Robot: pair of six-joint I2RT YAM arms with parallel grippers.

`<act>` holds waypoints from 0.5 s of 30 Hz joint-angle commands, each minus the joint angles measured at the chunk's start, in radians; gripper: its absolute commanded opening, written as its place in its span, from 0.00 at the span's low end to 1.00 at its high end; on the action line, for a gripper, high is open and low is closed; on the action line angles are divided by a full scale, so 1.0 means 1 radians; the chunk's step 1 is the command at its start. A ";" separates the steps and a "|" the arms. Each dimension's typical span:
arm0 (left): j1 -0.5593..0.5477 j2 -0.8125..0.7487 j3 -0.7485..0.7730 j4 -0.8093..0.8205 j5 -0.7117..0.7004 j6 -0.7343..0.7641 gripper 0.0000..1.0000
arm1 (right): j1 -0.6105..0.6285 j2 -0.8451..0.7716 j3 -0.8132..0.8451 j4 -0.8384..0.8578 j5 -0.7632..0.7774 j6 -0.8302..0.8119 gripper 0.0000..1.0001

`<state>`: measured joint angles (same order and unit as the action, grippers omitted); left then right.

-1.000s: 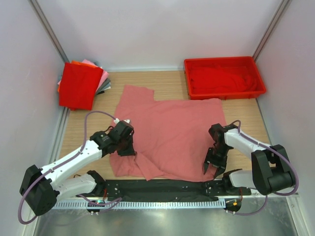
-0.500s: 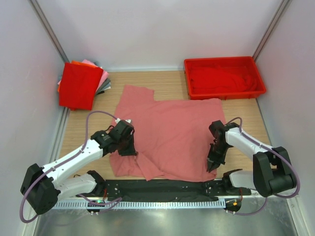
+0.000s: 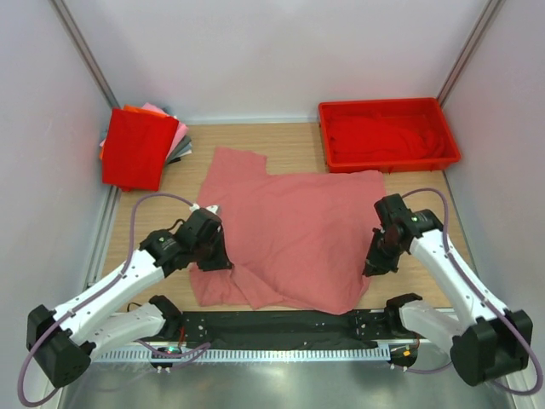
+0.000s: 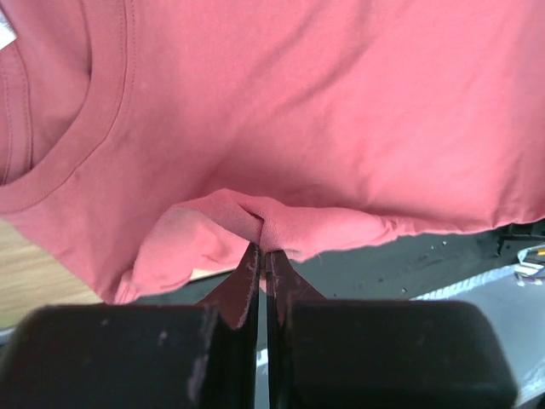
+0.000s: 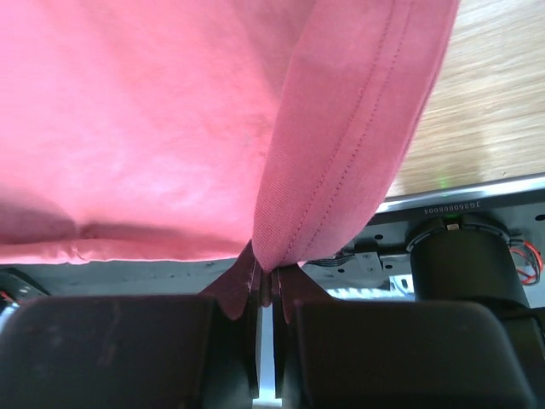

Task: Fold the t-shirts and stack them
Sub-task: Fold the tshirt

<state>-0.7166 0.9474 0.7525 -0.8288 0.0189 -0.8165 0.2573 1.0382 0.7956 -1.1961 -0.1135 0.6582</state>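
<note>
The salmon-pink t-shirt lies spread across the middle of the wooden worktop, one sleeve pointing toward the far left. The left gripper is closed on a pinched fold at the shirt's near-left edge. The cloth is bunched between its tips, and the collar shows just beyond them. The right gripper is clamped on the near-right edge, where a stitched hem hangs in a fold from its tips. In the far left corner sits a stack of folded t-shirts. A bright red one is on top, with pink, orange and grey edges showing beneath it. A red plastic tray stands in the far right corner, with red cloth lying inside.
</note>
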 commanded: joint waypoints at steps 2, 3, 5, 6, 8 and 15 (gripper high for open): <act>0.008 -0.044 0.065 -0.116 -0.039 -0.026 0.00 | -0.016 -0.153 0.040 -0.083 0.046 0.075 0.01; 0.008 -0.047 0.082 -0.130 -0.046 -0.029 0.00 | -0.018 -0.208 0.040 -0.089 0.054 0.086 0.01; 0.006 -0.068 0.099 -0.154 -0.065 -0.033 0.00 | -0.026 -0.256 0.036 -0.102 0.077 0.112 0.01; 0.008 -0.074 0.113 -0.176 -0.071 -0.033 0.00 | -0.027 -0.307 0.031 -0.103 0.075 0.142 0.01; 0.006 -0.084 0.133 -0.208 -0.083 -0.033 0.00 | -0.027 -0.360 0.021 -0.112 0.086 0.182 0.01; 0.008 -0.139 0.169 -0.334 -0.099 -0.053 0.00 | -0.027 -0.570 0.050 -0.145 0.186 0.310 0.01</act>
<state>-0.7166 0.8410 0.8867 -1.0763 -0.0532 -0.8532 0.2333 0.5087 0.8066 -1.3197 -0.0017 0.8890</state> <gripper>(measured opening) 0.008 0.086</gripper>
